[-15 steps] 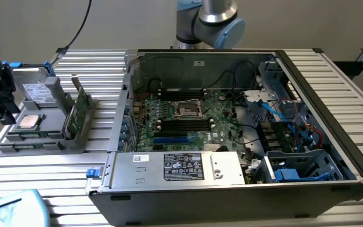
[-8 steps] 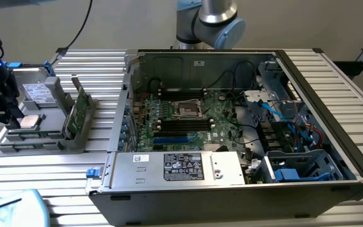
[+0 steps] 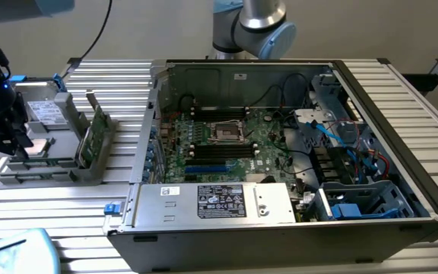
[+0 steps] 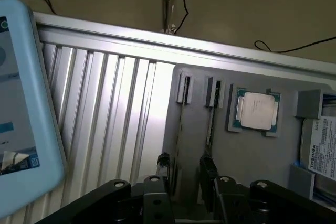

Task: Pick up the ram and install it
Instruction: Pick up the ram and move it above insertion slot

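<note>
**Open hand lined up over one memory stick in the tray**

The black two-fingered hand [image 4: 185,174] is released and empty. Its fingers [image 4: 207,167] are partly open above the flat grey parts tray [image 4: 252,156]. The ram [image 4: 180,129], a thin dark-green circuit stick seen edge-on, stands on its long edge in the tray, and its far end sits in a small clip [image 4: 184,88]. In the wrist view it seems to run between the two fingers without touching either. A second green stick [image 4: 211,129] stands parallel and just beside it, and one finger appears to hang almost over that one.

The gap between the sticks looks narrow, so the pick-up probably depends on centring. One finger should go down into that gap and the other on the ram's outer side, with the hand square to the board. A gentle clasp on the flat faces and a straight lift, with no twist, would likely spare the board and the clip.

Farther along the same tray, a square silver processor chip [image 4: 257,111] and a silver hard drive [image 4: 320,150] with a white label lie in their own recesses, apart from the sticks. The tray rests on a ribbed aluminium counter [image 4: 105,108], and a light-blue tablet [image 4: 21,103] is nearby.

In the exterior view the tray lies just beside the open black computer case [image 3: 264,245], on the exterior view's left. The long black slots [image 3: 223,150] on the case's motherboard are well apart from the ram.
</note>
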Controlling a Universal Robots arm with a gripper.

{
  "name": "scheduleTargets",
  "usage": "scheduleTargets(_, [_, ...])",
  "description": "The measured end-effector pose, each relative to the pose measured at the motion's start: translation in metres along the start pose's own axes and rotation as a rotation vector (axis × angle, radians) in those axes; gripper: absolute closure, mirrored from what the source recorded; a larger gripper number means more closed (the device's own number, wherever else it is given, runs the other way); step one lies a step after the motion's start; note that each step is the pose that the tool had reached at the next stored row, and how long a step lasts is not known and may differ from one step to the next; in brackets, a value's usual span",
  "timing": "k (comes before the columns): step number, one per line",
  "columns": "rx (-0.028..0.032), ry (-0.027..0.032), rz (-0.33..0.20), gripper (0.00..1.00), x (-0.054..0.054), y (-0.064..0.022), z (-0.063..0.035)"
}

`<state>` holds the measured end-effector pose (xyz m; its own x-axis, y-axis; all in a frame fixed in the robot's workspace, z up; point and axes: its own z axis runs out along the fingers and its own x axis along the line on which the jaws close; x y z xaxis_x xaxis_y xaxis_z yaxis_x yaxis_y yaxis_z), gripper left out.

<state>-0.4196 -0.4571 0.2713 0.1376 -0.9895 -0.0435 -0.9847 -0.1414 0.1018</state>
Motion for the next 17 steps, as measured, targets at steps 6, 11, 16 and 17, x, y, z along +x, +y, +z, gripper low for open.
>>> scheduleTargets(6, [0.0016,-0.0038,0.039,0.63,0.000,-0.0010,0.0109])
scheduleTargets(11, [0.0013,0.0006,0.043,0.63,0.001,-0.0010,0.0185])
scheduleTargets(16, [0.0010,0.0030,0.045,0.63,0.001,-0.0018,0.0274])
scheduleTargets(17, [0.0010,0.0034,0.045,0.63,0.001,-0.0020,0.0293])
